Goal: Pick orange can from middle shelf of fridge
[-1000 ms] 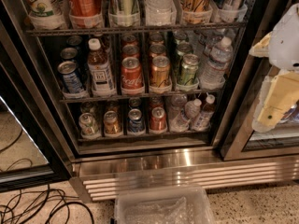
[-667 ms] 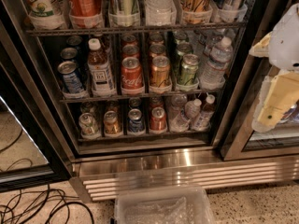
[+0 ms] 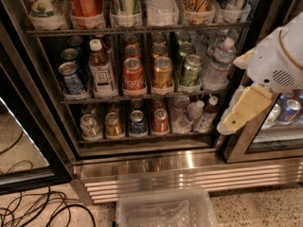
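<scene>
The orange can (image 3: 162, 72) stands upright at the front of the middle shelf (image 3: 142, 97) of the open fridge (image 3: 156, 163). It is between a red Coca-Cola can (image 3: 133, 74) on its left and a green can (image 3: 191, 70) on its right. More cans stand in the lanes behind them. My gripper (image 3: 238, 115), cream-coloured below the white arm housing (image 3: 279, 56), hangs at the right. It is in front of the fridge's right frame, well right of the orange can and lower, and touches nothing.
A blue can (image 3: 72, 78), a tea bottle (image 3: 101, 70) and a water bottle (image 3: 218, 65) share the middle shelf. Tall cans in clear cups (image 3: 125, 13) stand above and small cans (image 3: 135, 123) below. A clear plastic bin (image 3: 163, 209) and cables (image 3: 42, 207) lie on the floor.
My arm and gripper have shifted a little to the left, toward the fridge opening. The cans and bottles have not moved.
</scene>
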`<action>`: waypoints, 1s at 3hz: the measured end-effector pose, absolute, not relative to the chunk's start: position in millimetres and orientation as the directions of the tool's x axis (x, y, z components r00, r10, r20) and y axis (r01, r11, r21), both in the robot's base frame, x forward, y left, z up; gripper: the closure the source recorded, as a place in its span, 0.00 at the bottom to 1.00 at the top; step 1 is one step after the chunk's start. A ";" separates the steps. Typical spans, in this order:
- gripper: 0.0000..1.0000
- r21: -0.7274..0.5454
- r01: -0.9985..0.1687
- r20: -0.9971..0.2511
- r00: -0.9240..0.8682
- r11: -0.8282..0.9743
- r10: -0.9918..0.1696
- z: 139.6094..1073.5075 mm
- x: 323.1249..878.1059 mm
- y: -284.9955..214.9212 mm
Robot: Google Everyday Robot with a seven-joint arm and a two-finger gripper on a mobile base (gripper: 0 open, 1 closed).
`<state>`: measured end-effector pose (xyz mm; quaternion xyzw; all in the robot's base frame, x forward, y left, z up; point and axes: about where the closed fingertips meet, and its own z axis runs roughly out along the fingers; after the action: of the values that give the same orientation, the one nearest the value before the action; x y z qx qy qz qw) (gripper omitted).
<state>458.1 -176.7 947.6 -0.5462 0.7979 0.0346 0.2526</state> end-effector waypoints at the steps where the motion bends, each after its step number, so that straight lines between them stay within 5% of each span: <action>1: 0.00 -0.272 -0.864 -0.481 -0.259 0.424 -0.838 954.6 474.1 -171.7; 3: 0.00 -0.278 -0.858 -0.508 -0.250 0.432 -0.824 951.8 476.4 -158.5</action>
<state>476.4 -158.5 951.8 -0.5320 0.7902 0.0278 0.3030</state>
